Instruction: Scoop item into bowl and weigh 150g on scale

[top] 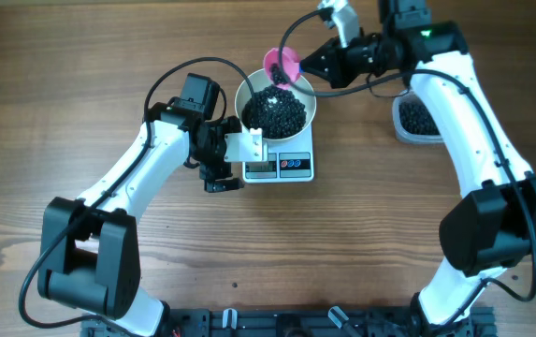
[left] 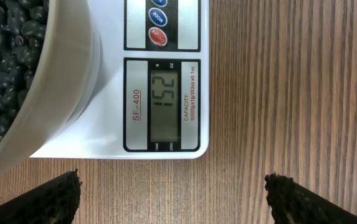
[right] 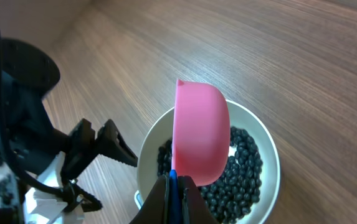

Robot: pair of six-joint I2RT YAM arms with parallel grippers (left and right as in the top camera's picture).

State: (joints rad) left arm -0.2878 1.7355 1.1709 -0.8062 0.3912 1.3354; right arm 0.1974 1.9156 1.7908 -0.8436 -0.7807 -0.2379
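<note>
- beans [top: 273,110] heaped in the bowl [top: 241,97] on the scale [top: 297,168], display [left: 164,102] reads 152, a hair over
- right gripper [right: 173,180] pinching the pink scoop [right: 198,134], tipped over the bowl
- left gripper [top: 223,167] spread wide by the scale's front
- weighing step looks about done; next I'd guess lift the scoop clear, maybe take out a few beans

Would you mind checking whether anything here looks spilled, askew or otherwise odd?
Nothing stands out: the beans sit inside the bowl on the scale, none lie loose on the table, and the pink scoop hangs tilted over the bowl.
</note>
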